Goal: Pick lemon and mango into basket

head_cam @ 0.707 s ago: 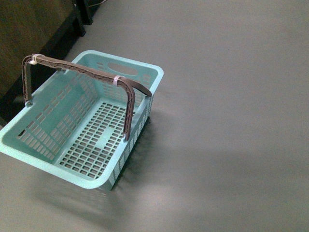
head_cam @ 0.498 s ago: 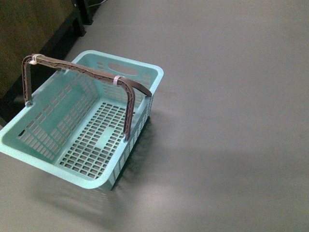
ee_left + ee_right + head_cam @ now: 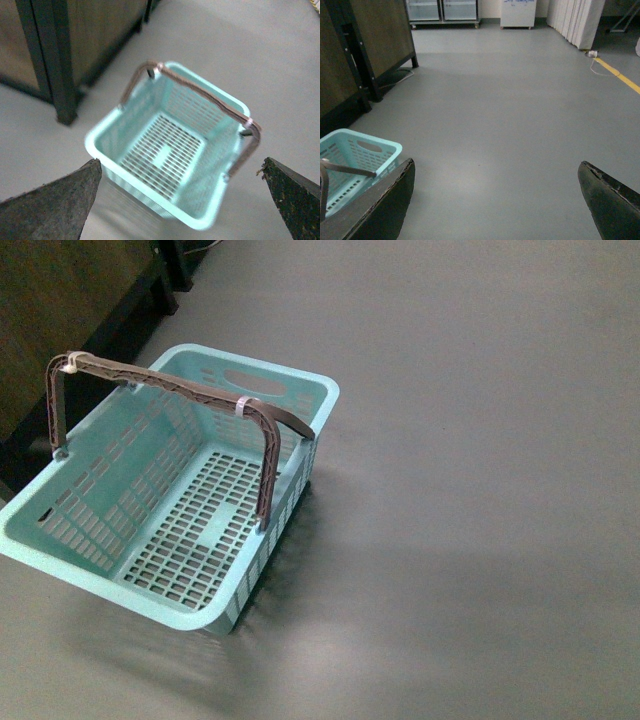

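An empty teal slatted basket (image 3: 60, 550) with a brown handle (image 3: 170, 385) stands on the grey floor at the left. It also shows in the left wrist view (image 3: 197, 222), below my open left gripper (image 3: 181, 172), and at the edge of the right wrist view (image 3: 390, 147). My right gripper (image 3: 496, 170) is open and empty over bare floor beside the basket. The lemon and the mango are out of view. Neither gripper shows in the front view.
Dark wooden furniture with black legs (image 3: 60, 310) stands behind the basket, also in the left wrist view (image 3: 60, 75). In the right wrist view, cabinets (image 3: 442, 10) and a white curtain (image 3: 575, 17) stand far back, and a yellow floor line (image 3: 620, 75) runs at one side.
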Controlling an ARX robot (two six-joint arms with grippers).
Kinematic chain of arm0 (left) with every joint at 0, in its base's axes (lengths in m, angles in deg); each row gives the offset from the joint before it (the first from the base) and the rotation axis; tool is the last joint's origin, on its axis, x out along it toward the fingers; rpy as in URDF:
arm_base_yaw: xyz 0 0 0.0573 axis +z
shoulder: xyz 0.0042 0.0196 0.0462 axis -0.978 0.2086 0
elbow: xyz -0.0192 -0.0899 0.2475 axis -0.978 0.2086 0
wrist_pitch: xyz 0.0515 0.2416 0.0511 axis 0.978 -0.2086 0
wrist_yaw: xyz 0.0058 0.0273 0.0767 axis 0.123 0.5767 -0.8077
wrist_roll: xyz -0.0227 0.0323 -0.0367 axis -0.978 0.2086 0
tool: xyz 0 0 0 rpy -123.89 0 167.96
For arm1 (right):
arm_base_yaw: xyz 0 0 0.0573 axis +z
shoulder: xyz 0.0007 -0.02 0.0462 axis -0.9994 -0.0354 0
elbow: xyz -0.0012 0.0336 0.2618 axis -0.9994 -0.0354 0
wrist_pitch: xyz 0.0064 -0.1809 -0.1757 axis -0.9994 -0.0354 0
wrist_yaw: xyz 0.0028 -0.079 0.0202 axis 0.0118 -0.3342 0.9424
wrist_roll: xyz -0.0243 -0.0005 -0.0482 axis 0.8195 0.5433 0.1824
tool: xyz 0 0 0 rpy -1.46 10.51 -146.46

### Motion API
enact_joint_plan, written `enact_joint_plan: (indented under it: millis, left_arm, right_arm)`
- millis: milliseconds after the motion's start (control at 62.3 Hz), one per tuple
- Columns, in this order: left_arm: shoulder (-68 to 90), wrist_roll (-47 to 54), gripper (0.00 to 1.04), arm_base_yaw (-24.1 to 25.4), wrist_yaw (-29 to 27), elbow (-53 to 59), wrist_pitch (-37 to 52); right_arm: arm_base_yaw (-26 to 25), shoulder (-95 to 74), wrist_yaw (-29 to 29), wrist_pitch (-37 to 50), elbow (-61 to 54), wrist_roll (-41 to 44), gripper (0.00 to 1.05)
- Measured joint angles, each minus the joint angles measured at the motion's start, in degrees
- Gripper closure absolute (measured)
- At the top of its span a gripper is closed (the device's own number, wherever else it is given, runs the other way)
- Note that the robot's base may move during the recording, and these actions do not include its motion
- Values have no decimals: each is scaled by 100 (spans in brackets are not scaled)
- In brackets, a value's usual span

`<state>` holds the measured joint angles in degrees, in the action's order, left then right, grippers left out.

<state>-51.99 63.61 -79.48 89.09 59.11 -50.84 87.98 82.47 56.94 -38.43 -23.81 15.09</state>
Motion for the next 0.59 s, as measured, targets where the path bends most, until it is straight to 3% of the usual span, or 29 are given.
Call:
enact_joint_plan:
  millis: [96, 257, 401, 594]
  left_arm:
    - [1272, -1480, 7, 238, 321, -186, 872]
    - [3698, -2590, 7, 549, 518, -496, 2796]
    - [6310, -3047, 7, 138, 59, -1285, 4249]
    - [8491, -3740, 7, -509, -96, -2498, 4612]
  right_arm:
    - [0, 0, -2, 0, 0, 0, 9]
    - [0, 0, -4, 0, 0, 0, 9]
    - [0, 0, -2, 0, 0, 0, 9]
    - [0, 0, -2, 0, 0, 0, 9]
